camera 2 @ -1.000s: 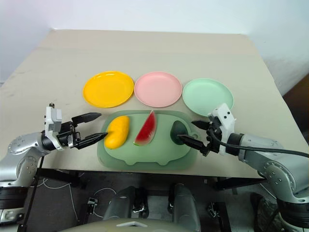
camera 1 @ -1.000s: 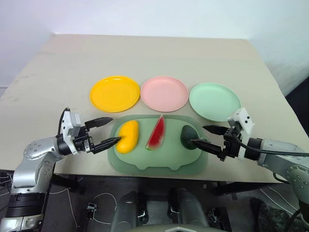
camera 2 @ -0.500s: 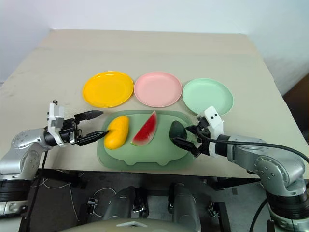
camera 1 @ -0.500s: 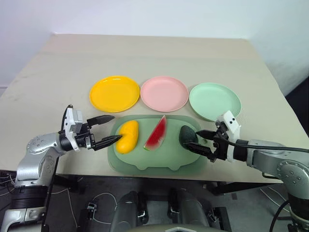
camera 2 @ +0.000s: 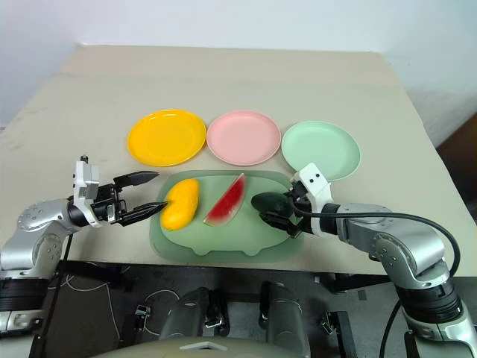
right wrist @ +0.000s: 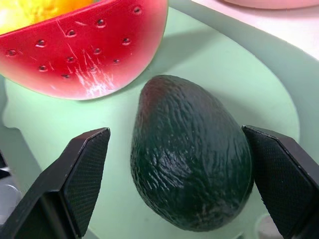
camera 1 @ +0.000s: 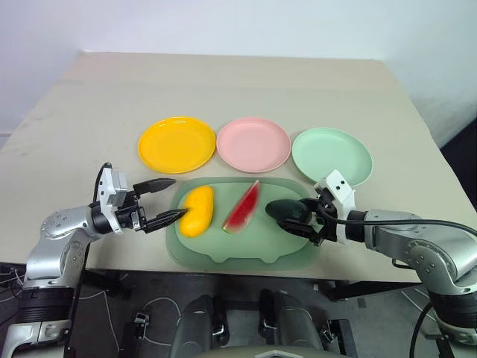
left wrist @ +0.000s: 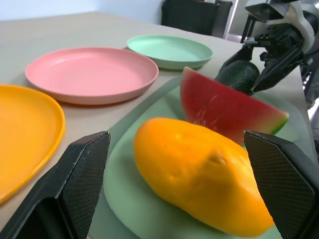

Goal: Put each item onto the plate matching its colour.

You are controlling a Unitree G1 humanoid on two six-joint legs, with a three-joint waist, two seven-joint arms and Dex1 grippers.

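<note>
**Count: three plates, three toy foods, one mat**

I count three round plastic plates in a row just beyond the large green pig-shaped mat (camera 1: pixel 246 239): one yellow (camera 1: pixel 177 144), one pink (camera 1: pixel 253 143), one light green (camera 1: pixel 332 156). On that mat I count three toy foods: one yellow oblong mango (camera 1: pixel 197 211), one red watermelon wedge with green rind (camera 1: pixel 242 209), one dark green rounded avocado (camera 1: pixel 288 210).

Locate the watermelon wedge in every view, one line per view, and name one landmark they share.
Left eye view: watermelon wedge mid-mat, between mango and avocado.
Right eye view: watermelon wedge mid-mat, below the pink plate.
Left wrist view: watermelon wedge behind the mango.
Right wrist view: watermelon wedge beyond the avocado.
Shared landmark: green mat.
</note>
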